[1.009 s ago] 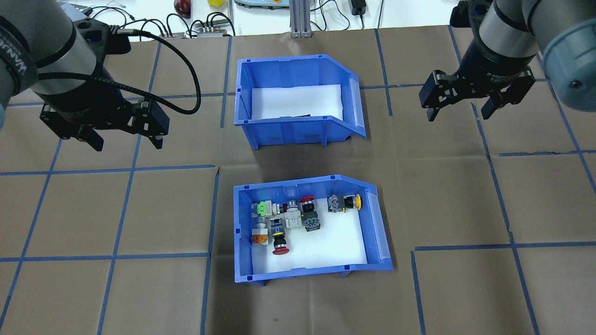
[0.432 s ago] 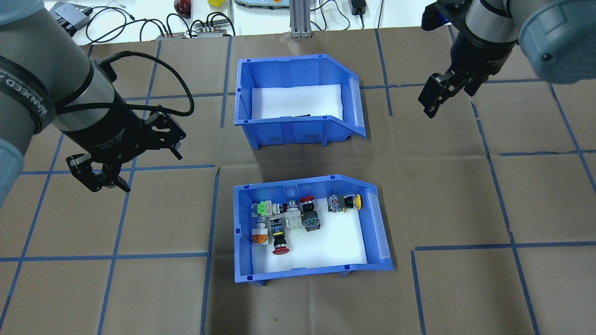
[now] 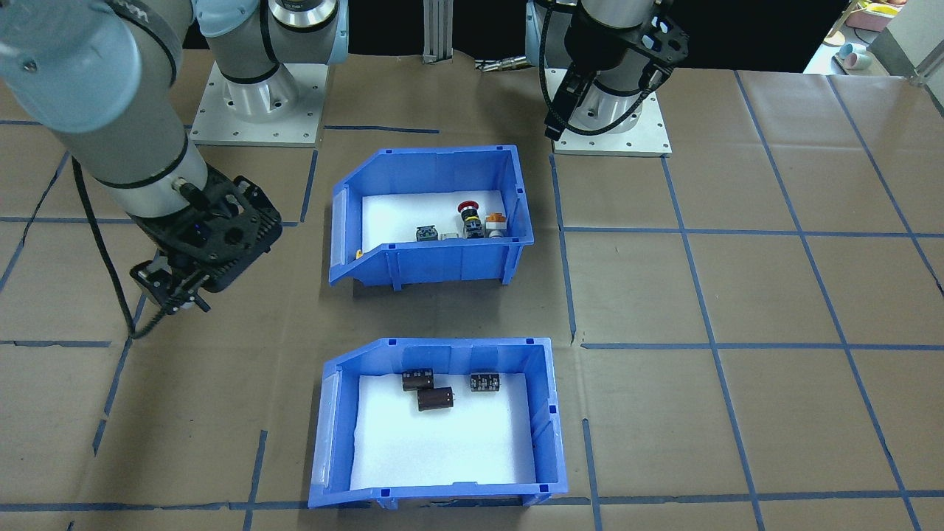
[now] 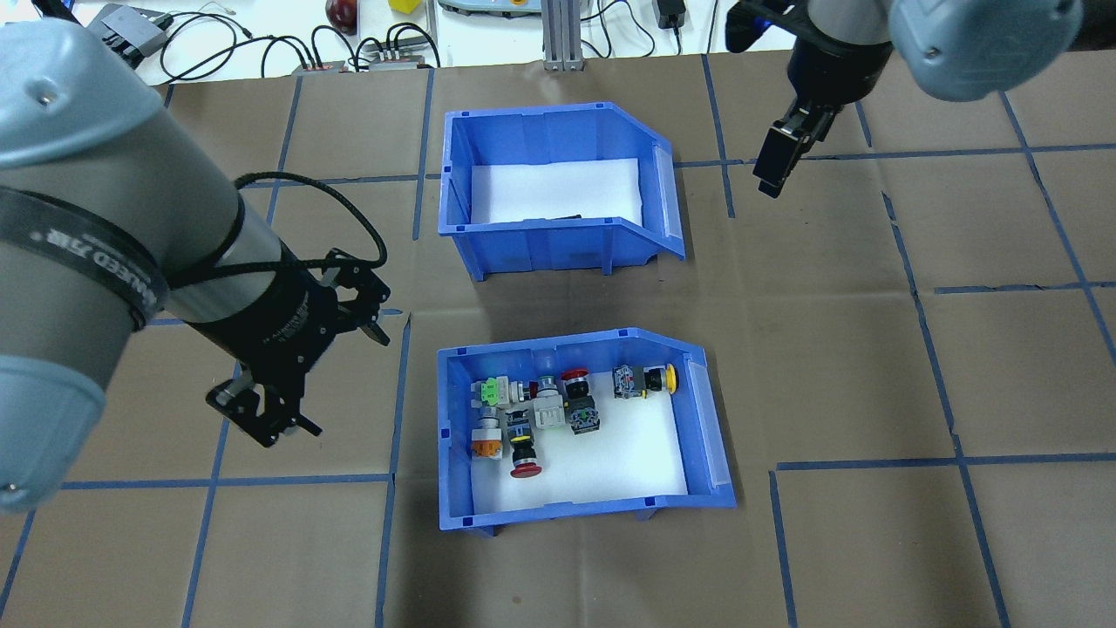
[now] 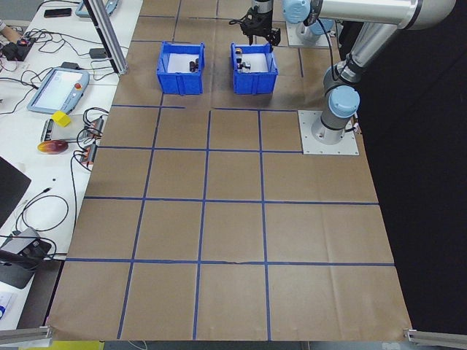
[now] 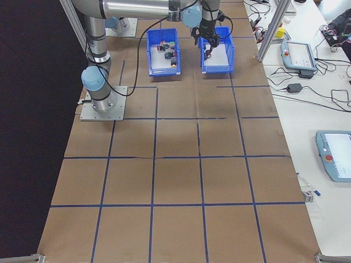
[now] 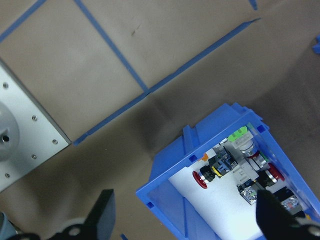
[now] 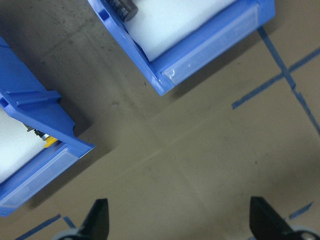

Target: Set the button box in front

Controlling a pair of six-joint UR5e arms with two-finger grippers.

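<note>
Overhead view: button box (image 4: 586, 504) sits on the table (image 4: 872, 366) on the robot's side, the second bin (image 4: 558, 244) directly beyond it, apart, both with sloped ends toward the robot's right. Push-button switches (image 4: 545, 410) cluster in the button box's far-left part; cylinders (image 3: 435, 391) lie against the second bin's wall nearest the button box. Left gripper (image 4: 305, 384) hangs left of the button box, right gripper (image 4: 776, 161) right of the second bin.

Brown paper (image 4: 872, 366) gridded with blue tape (image 4: 959, 460) covers the table; a white bench (image 5: 44, 146), apparently cable-strewn, runs alongside.
</note>
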